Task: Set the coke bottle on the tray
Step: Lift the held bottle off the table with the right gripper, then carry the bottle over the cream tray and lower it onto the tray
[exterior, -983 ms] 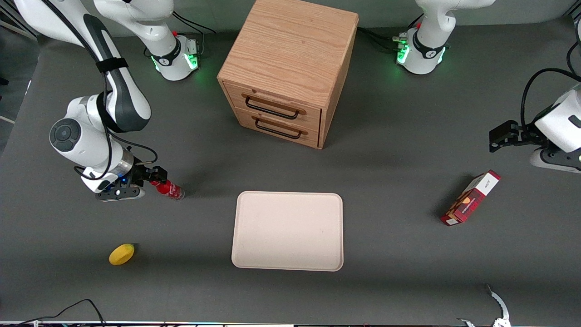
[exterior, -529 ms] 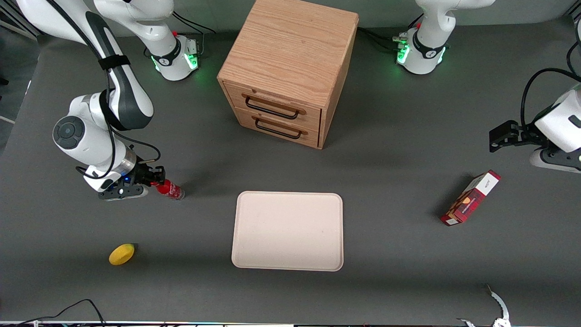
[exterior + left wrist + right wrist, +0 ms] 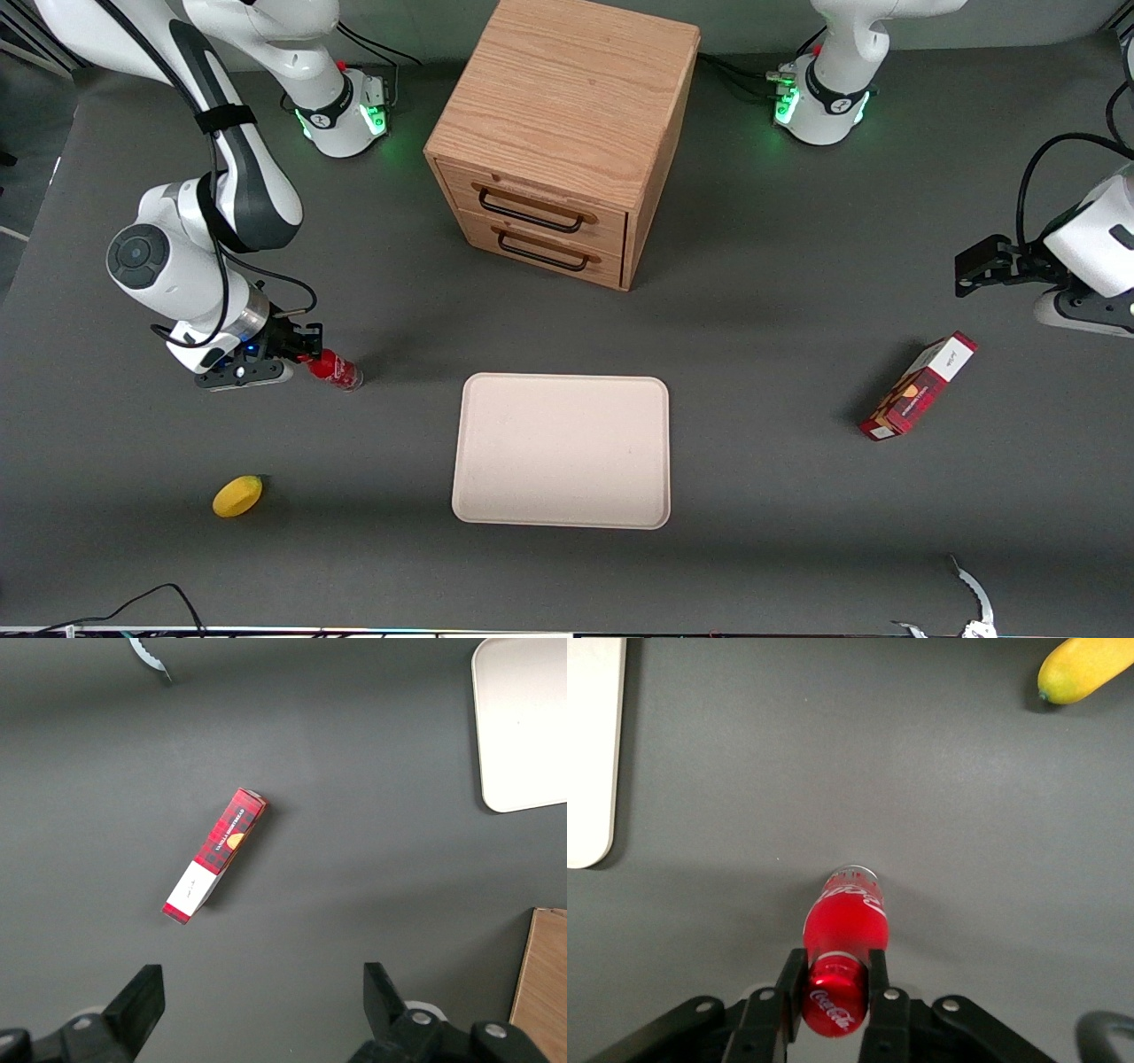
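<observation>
The coke bottle point(image 3: 335, 369), slim with a red label and red cap, is held by its cap end in my right gripper point(image 3: 304, 358), toward the working arm's end of the table. In the right wrist view the gripper point(image 3: 833, 979) is shut on the cap, one finger point(image 3: 790, 979) on each side, with the bottle point(image 3: 846, 921) pointing down at the grey table. The cream tray point(image 3: 561, 450) lies flat at the table's middle, a short gap from the bottle and slightly nearer the front camera. One rounded edge of the tray point(image 3: 589, 753) shows in the wrist view.
A yellow fruit point(image 3: 237, 495) lies nearer the front camera than the bottle. A wooden two-drawer cabinet point(image 3: 558, 133) stands farther from the camera than the tray. A red-and-white carton point(image 3: 919, 386) lies toward the parked arm's end.
My gripper and wrist have shifted slightly, and the gripper has closed on the bottle. The bottle has moved only a few pixels. Everything else is unchanged.
</observation>
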Motion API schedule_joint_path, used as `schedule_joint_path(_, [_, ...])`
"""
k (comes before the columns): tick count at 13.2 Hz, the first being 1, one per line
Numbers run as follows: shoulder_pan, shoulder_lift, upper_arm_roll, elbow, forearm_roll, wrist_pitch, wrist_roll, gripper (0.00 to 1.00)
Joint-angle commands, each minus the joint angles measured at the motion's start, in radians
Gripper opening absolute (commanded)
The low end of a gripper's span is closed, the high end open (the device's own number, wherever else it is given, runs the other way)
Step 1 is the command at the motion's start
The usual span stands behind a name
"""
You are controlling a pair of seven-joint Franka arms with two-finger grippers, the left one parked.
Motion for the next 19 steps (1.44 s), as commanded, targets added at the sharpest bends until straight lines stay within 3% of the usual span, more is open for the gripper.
schedule_joint_path(1, [0.005,0.012,0.000,0.224,-0.018,-0.228,0.024,0.00])
schedule_joint_path(4, [0.038,0.078,0.000,0.542,-0.027,-0.492,0.035,0.00])
schedule_joint_path(8, [0.094,0.127,-0.001,0.765,-0.089,-0.674,0.103,0.00])
schedule_joint_path(12, [0.110,0.173,-0.001,0.833,-0.084,-0.699,0.150,0.00])
schedule_joint_path(19, [0.324,0.495,-0.029,1.146,-0.090,-0.644,0.423,0.00])
